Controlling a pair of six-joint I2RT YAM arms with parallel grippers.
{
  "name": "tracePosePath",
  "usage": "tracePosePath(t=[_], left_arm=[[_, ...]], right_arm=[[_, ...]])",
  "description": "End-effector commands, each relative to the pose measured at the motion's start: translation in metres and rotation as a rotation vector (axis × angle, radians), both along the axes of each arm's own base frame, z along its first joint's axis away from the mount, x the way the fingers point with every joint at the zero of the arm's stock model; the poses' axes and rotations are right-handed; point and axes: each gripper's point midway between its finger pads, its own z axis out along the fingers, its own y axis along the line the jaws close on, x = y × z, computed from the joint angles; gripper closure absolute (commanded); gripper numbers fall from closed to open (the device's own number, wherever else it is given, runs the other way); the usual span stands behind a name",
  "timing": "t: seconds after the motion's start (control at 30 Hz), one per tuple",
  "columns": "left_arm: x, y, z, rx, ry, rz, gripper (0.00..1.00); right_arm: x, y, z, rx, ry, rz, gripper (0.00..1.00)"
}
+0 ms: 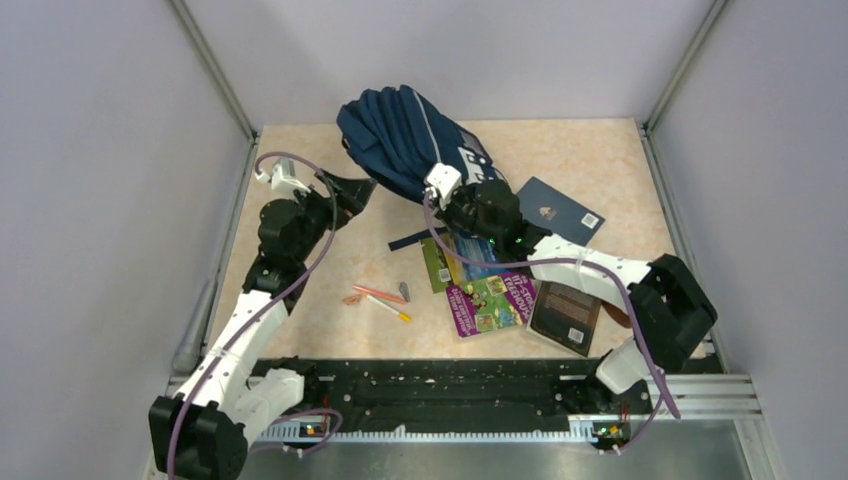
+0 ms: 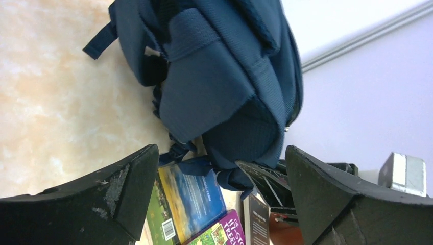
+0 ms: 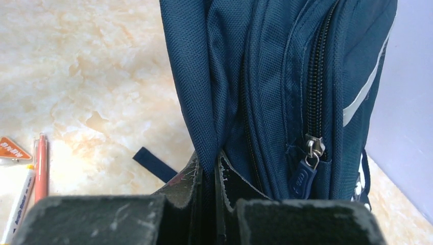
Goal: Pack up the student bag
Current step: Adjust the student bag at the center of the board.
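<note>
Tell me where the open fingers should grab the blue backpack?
Probably a soft fold on the student bag, on the side facing the open left fingers, coming from the left. It is slumped and floppy, and the right fingers pinch its near edge.

The navy-blue backpack stood bunched and leaning at the far middle of the table, with thin pale stripes on its side and white patches on its front pocket. A dark strap trailed onto the table, and the right gripper pinched a fold of its fabric beside a zipper.
</note>
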Motion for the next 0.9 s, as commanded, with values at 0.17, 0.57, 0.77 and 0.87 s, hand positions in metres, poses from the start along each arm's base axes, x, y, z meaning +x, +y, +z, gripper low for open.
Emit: tracePosePath(t=[0.17,0.57,0.77,0.87], left_arm=[[-0.001,0.027,-0.011,-0.145,-0.006,0.059,0.02],[0.003,0.062,-0.065,0.084,0.122,0.224,0.02],[0.0,0.079,-0.092,0.135,0.157,0.305,0.07],[-0.002,0.085,-0.098,0.169,0.172,0.328,0.07]], right_arm=[[-0.012,0.028,-0.007,0.038,-0.01,0.033,1.0],[-0.037,0.071,-0.044,0.042,0.079,0.138,1.0],[-0.036,0.096,-0.05,-0.048,0.056,0.156,1.0],[-0.027,0.099,-0.037,-0.064,0.006,0.146,1.0]])
